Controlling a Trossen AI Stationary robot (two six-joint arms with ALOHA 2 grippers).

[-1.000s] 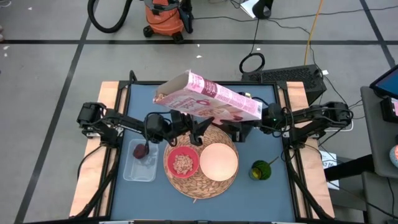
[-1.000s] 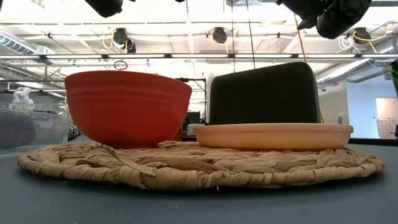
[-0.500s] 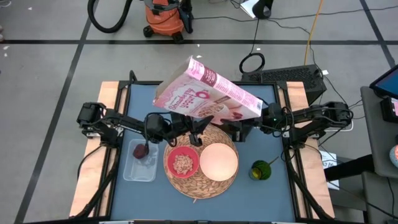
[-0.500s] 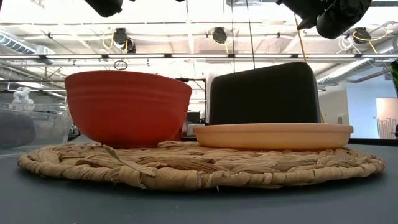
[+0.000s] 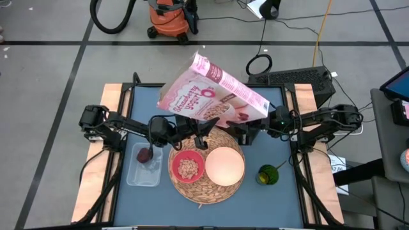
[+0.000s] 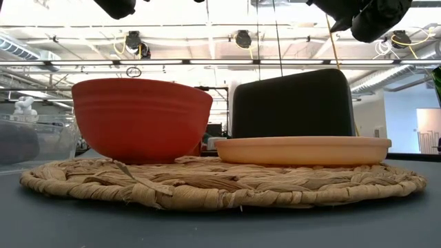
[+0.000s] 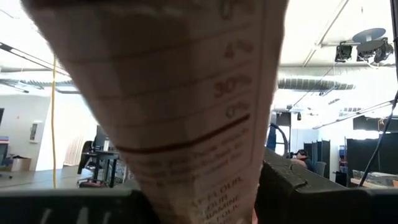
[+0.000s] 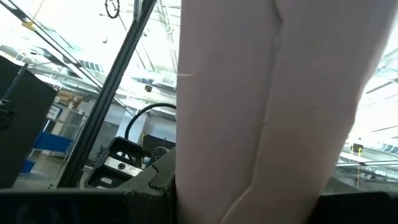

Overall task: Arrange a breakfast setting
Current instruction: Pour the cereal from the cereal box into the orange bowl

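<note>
A pink cereal box (image 5: 211, 92) is held in the air over the table's far middle by both grippers. It is tilted, with its open end (image 5: 163, 101) toward the table's left. My left gripper (image 5: 199, 130) and my right gripper (image 5: 246, 133) are both shut on it from beneath. The small red bowl (image 5: 187, 167), with cereal in it, and the cream plate (image 5: 224, 165) rest on the woven straw mat (image 5: 206, 188). The dark red fruit (image 5: 144, 154) lies in a clear tub. The toast and the spoon are out of view. My left gripper pinches the box's narrow printed side panel (image 7: 186, 155) between its two fingers (image 7: 68, 208), coming from below. The box rises above the fingers, lifted clear and tilted. In the high view the box hides the place of contact. My right gripper pinches a plain pale panel of the box (image 8: 261, 124) between its two fingers (image 8: 155, 186), from below on the box's right part. The box stands above the fingers, clear of the table. In the high view the box covers the fingertips.
The clear tub (image 5: 143, 167) stands left of the mat. A green object (image 5: 268, 174) lies right of it. A dark rounded block (image 6: 289, 103) stands behind the plate. Bare table lies along the near edge.
The cereal box has tipped in the hold. Its far upper edge has risen and its printed face has turned more toward the camera above, while its open end stays at the left. Both arms have hardly shifted.
</note>
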